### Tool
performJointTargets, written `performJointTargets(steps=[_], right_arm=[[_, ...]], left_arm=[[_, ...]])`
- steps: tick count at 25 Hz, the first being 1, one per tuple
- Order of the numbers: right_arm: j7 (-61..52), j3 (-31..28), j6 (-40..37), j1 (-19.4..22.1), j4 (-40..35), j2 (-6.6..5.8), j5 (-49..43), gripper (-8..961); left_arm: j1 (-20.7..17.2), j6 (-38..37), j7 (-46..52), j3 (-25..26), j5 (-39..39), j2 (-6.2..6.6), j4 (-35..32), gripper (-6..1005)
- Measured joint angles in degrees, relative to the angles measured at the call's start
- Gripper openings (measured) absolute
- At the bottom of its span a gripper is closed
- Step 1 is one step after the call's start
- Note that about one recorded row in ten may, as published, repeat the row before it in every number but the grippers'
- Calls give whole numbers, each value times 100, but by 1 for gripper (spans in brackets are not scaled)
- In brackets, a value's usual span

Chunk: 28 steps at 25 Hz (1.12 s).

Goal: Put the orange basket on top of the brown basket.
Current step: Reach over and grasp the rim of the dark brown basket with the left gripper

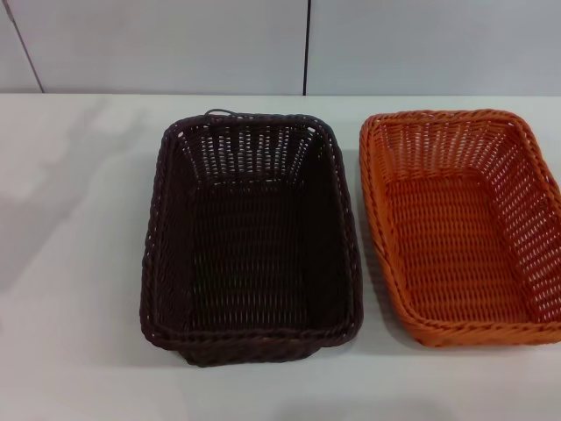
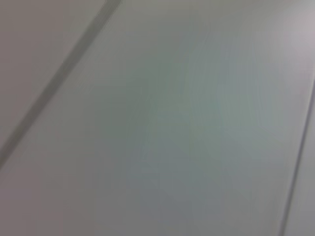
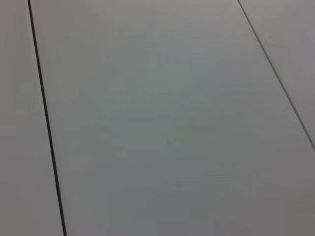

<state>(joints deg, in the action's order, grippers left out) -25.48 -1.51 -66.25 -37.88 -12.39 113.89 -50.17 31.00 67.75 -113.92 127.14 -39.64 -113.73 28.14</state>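
The brown basket sits upright and empty in the middle of the white table in the head view. The orange basket sits upright and empty just to its right, with a narrow gap between the two rims; its right side runs past the frame's edge. Neither gripper nor arm shows in the head view. The left wrist and right wrist views show only plain grey panels with dark seams, and no fingers or baskets.
The white table stretches bare to the left of the brown basket and along the front edge. A light grey panelled wall stands behind the table's far edge.
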Motion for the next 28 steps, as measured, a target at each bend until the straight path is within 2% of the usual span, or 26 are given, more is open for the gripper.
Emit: performJointTargets(steps=[4, 7, 8, 9, 10, 14, 18, 21, 24, 26, 27, 28], right_arm=[[-4, 1, -4, 66, 8, 7, 2, 501], [-6, 2, -1, 114, 25, 9, 4, 501], [-7, 2, 3, 133, 30, 9, 4, 501], [-7, 2, 5, 150, 32, 9, 6, 501], [-8, 1, 8, 168, 35, 9, 9, 501], [-10, -13, 37, 219, 37, -7, 59, 501], [-10, -17, 47, 227, 37, -43, 155, 501], [-10, -24, 49, 240, 35, -59, 168, 501], [-7, -88, 53, 245, 35, -71, 171, 501], [17, -130, 65, 238, 37, -87, 173, 501], [29, -147, 70, 229, 40, -100, 173, 501], [32, -148, 74, 224, 41, -117, 174, 501]], left_arm=[[121, -720, 1111, -130, -930, 215, 597, 860], [130, -1224, 2261, -165, -1983, 335, 1223, 860], [130, -1224, 2261, -165, -1983, 335, 1223, 859], [156, -1416, 3568, -188, -3205, 487, 1801, 859], [175, -1406, 3992, -196, -3601, 539, 1974, 859], [335, -864, 6497, -241, -5798, 869, 2954, 859], [560, 391, 8232, -195, -7651, 1020, 3982, 858], [598, 1111, 9023, -183, -8566, 963, 4773, 858], [650, 1691, 9459, -183, -9264, 730, 5307, 858], [715, 1892, 9568, -181, -9550, 567, 5415, 858], [724, 1917, 9583, -181, -9598, 539, 5423, 857], [751, 1976, 9634, -184, -9772, 416, 5434, 857]])
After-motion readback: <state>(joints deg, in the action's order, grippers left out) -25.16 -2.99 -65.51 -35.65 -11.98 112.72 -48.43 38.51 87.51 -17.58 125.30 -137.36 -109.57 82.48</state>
